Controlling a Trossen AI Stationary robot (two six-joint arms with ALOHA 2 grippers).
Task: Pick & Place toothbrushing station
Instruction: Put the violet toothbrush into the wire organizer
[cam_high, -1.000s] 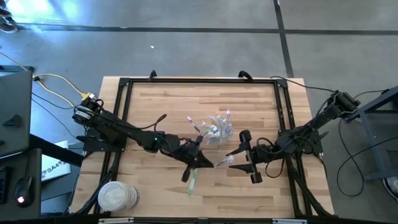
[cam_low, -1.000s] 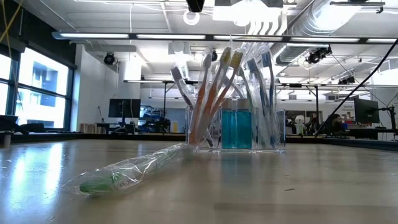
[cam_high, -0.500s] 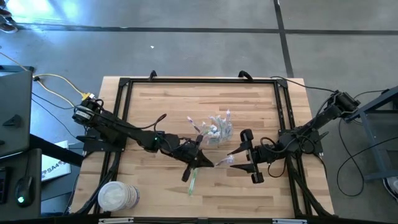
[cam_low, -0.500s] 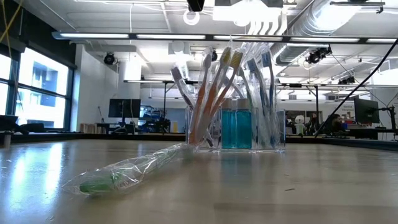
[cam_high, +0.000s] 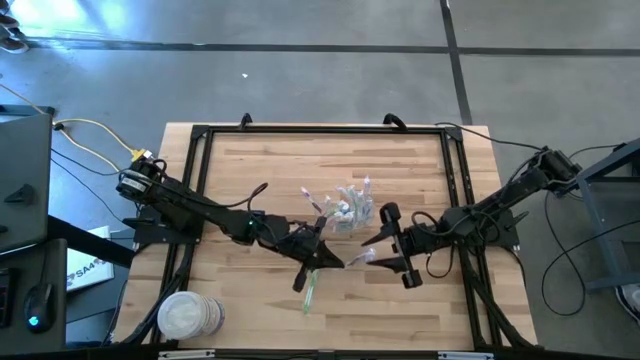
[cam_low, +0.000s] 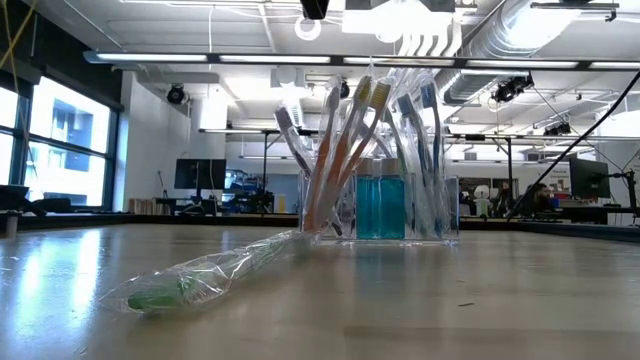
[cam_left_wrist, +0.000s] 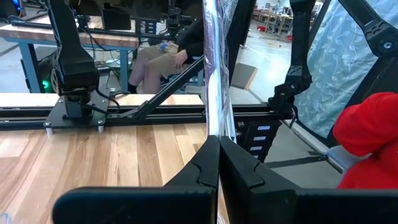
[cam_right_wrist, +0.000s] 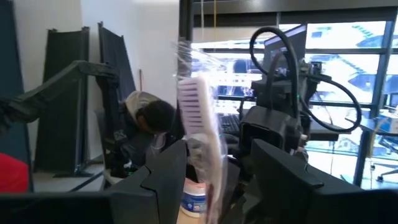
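Note:
A clear container (cam_high: 350, 212) holding several toothbrushes stands mid-table; the low view shows blue bottles in that container (cam_low: 380, 205) as well. A green toothbrush in a clear wrapper (cam_high: 308, 290) lies flat on the table nearer the front edge. A pink-white wrapped toothbrush (cam_high: 356, 260) hangs above the table between my grippers. My left gripper (cam_high: 335, 262) is shut on it. My right gripper (cam_right_wrist: 217, 149) is open, its fingers standing on either side of the brush head (cam_right_wrist: 198, 118). Neither gripper shows in the low view. My left gripper pinches the clear wrapper (cam_left_wrist: 217, 127) of the pink-white toothbrush between its two shut fingers. It comes level from the table's left. Beyond the fingertips the wrapped toothbrush runs on, clear of the table.
A black frame (cam_high: 200, 180) runs around the tabletop. A round white stack (cam_high: 187, 317) sits at the near left corner. Bare wood lies left of and behind the container. Beyond the table a person sits in the room (cam_left_wrist: 168, 59).

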